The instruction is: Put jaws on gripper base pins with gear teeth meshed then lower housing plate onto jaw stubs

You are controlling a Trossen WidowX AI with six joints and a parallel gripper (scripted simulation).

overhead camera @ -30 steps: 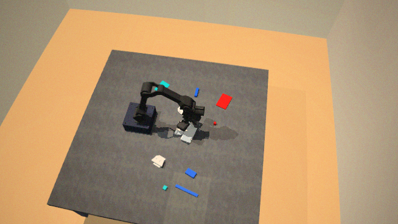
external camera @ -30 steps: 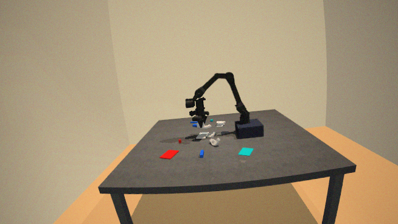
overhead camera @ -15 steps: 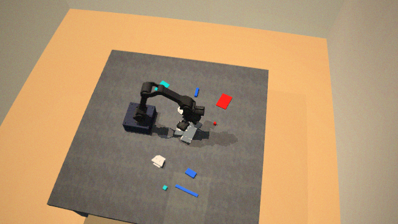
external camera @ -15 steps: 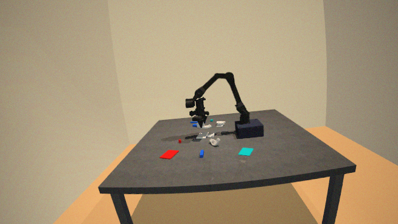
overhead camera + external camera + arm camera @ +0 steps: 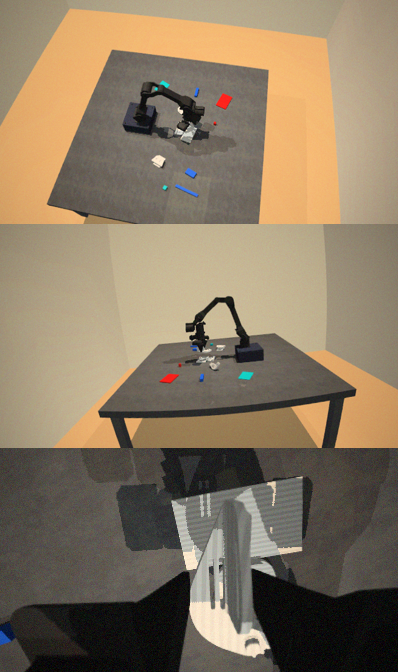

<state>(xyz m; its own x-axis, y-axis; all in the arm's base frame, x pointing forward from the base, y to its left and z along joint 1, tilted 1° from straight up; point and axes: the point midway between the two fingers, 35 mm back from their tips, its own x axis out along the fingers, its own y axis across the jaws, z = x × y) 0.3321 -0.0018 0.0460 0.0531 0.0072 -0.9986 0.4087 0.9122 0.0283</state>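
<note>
My gripper (image 5: 201, 350) (image 5: 217, 577) is shut on one white jaw (image 5: 240, 558) (image 5: 207, 350), held with its narrow ridge toward the wrist camera. The gripper base (image 5: 188, 135) (image 5: 207, 360) (image 5: 285, 518), with its flat rectangular part, lies below on the table, in the arm's shadow. A gap shows between jaw and base in the exterior view. The held jaw and fingers hide part of the base, and its pins are not clearly visible. The other jaw (image 5: 180, 110) (image 5: 214, 366) lies loose beside the base. The housing plate (image 5: 158, 161) (image 5: 220, 347) lies apart from them.
A red plate (image 5: 224, 101) (image 5: 169, 378), a small red cube (image 5: 215, 123) (image 5: 179, 365), a teal plate (image 5: 164, 84) (image 5: 246, 375), a teal cube (image 5: 165, 187) and several blue blocks (image 5: 196, 92) (image 5: 190, 173) (image 5: 186, 190) lie around on the dark table (image 5: 237, 170).
</note>
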